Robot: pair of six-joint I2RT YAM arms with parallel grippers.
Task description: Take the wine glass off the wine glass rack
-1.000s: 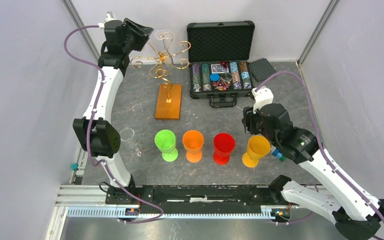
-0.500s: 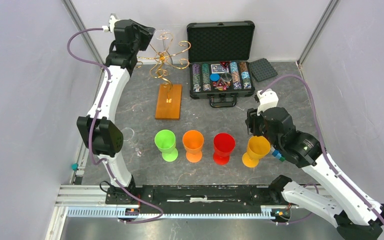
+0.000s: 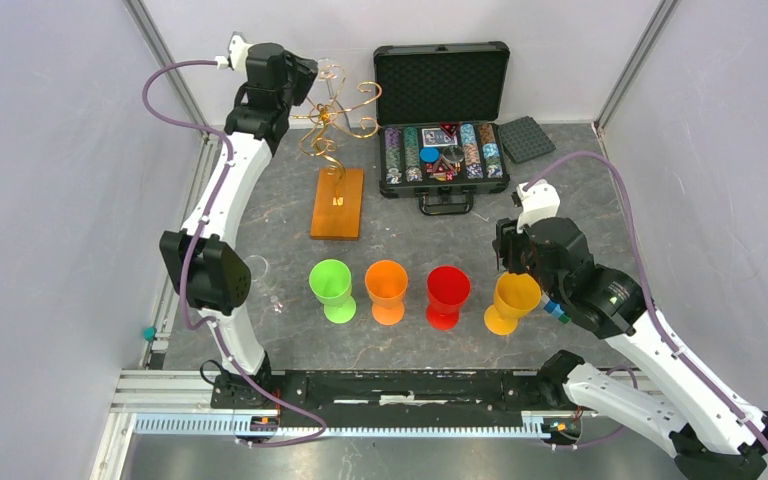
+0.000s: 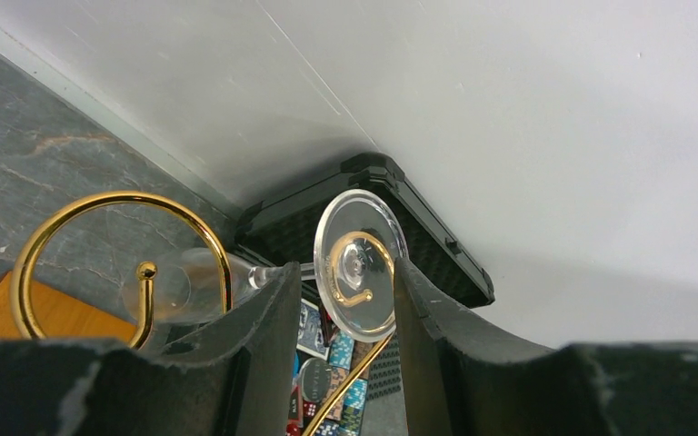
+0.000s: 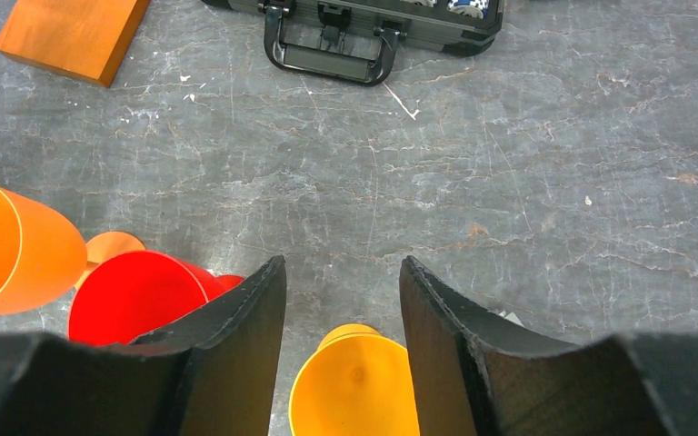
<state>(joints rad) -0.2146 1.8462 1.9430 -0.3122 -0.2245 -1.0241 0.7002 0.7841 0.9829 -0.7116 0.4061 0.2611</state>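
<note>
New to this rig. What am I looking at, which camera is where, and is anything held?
Two robot arms are bolted at the near edge of a table. The wide picture comes from a fixed camera above and behind them; the other two come from a camera on each wrist, looking between its jaws. On the table are a gold wire rack on an orange base, an open black case of chips, four coloured goblets and a clear glass near its left edge. The left gripper is up at the rack, its jaws just short of the foot of the hanging wine glass; they do not pinch it. The right gripper is open and empty, above the yellow goblet.
</note>
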